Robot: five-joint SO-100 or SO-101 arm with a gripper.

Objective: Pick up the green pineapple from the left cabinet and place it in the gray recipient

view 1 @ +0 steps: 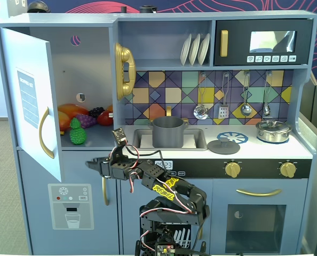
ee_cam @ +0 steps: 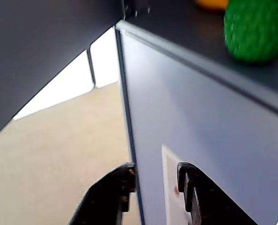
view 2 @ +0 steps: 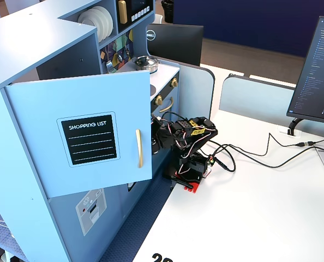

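Note:
The green pineapple (view 1: 77, 133) stands at the front of the shelf inside the left cabinet (view 1: 89, 80), whose door (view 1: 30, 101) is swung open. In the wrist view the pineapple (ee_cam: 255, 30) shows at the top right, on the shelf above the cabinet's lower front. My gripper (view 1: 90, 164) points left, just below the shelf edge and below the pineapple. In the wrist view my gripper (ee_cam: 155, 180) is open and empty, its fingers apart in front of the lower panel. The gray recipient (view 1: 167, 132) stands in the sink, to the right.
Orange, red and purple toy fruits (view 1: 89, 114) lie behind the pineapple. A flat gray lid (view 1: 223, 145) and a silver lidded pot (view 1: 273, 130) sit on the counter. From the side, the open door (view 2: 88, 139) hides the gripper tips; cables (view 2: 249, 155) trail over the white table.

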